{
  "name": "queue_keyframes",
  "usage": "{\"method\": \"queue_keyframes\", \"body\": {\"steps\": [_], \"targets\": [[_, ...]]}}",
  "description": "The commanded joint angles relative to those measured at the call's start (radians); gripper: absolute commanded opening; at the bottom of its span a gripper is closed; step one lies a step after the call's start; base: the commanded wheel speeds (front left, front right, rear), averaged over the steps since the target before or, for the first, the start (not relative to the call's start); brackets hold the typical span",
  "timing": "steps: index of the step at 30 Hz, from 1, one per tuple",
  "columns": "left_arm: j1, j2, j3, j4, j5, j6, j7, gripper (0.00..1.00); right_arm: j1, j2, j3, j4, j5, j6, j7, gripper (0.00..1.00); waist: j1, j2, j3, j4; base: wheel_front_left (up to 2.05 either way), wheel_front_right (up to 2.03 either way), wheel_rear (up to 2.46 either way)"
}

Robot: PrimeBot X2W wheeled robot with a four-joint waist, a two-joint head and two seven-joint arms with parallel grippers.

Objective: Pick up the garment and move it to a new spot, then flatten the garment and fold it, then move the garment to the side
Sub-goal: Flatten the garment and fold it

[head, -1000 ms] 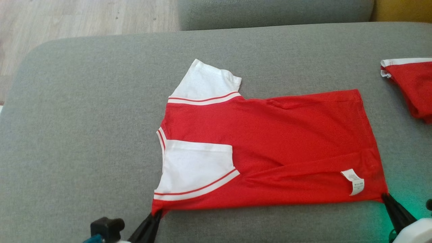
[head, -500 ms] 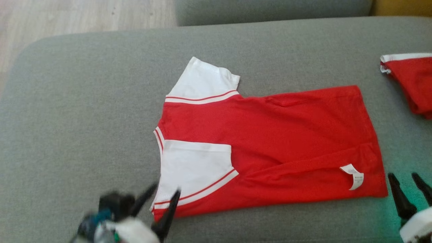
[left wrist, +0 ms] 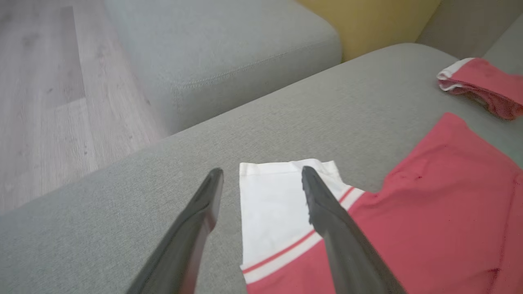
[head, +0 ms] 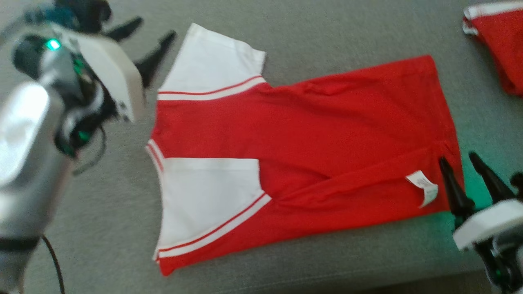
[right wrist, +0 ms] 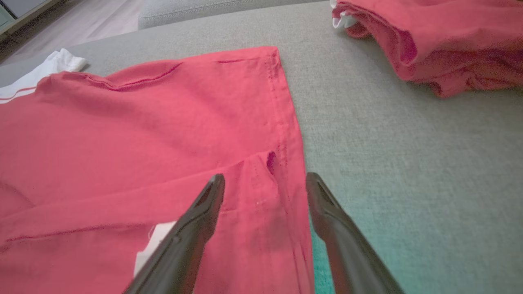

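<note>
This looks like a home living room. The work surface is a broad seat cushion [left wrist: 122, 212] in grey woven upholstery with a rounded edge, and a second grey upholstered piece [left wrist: 212, 57] with a stitched seam sits just behind it. Pale wood-look floor planks [left wrist: 45, 102] run alongside, a mustard-yellow surface [left wrist: 367, 20] rises at the back, and a red-and-white shirt [head: 306, 134] lies spread on the cushion.

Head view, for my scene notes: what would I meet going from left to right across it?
left gripper → red and white shirt → right gripper
</note>
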Motion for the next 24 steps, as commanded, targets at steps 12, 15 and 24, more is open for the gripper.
{"method": "queue_keyframes", "body": {"steps": [12,15,24], "targets": [[-0.340,0.045,-0.008,0.455,-0.006,-0.066,0.082,1.00,-0.083,0.041,0.035,-0.048,-0.013,-0.001,-0.019,1.00,-0.0001,0.0000,0.163,-0.189,0.00,0.00,0.00],[-0.370,0.054,-0.031,0.512,-0.005,-0.069,0.087,1.00,-0.088,0.047,0.039,-0.036,-0.013,-0.001,-0.031,1.00,-0.0001,0.0000,0.170,-0.207,0.00,0.00,0.00],[-0.390,0.073,-0.113,0.569,-0.031,-0.071,0.140,0.99,-0.096,0.059,0.049,-0.004,-0.001,-0.001,-0.060,1.00,-0.0001,0.0000,0.178,-0.231,0.00,0.00,0.00]]}}
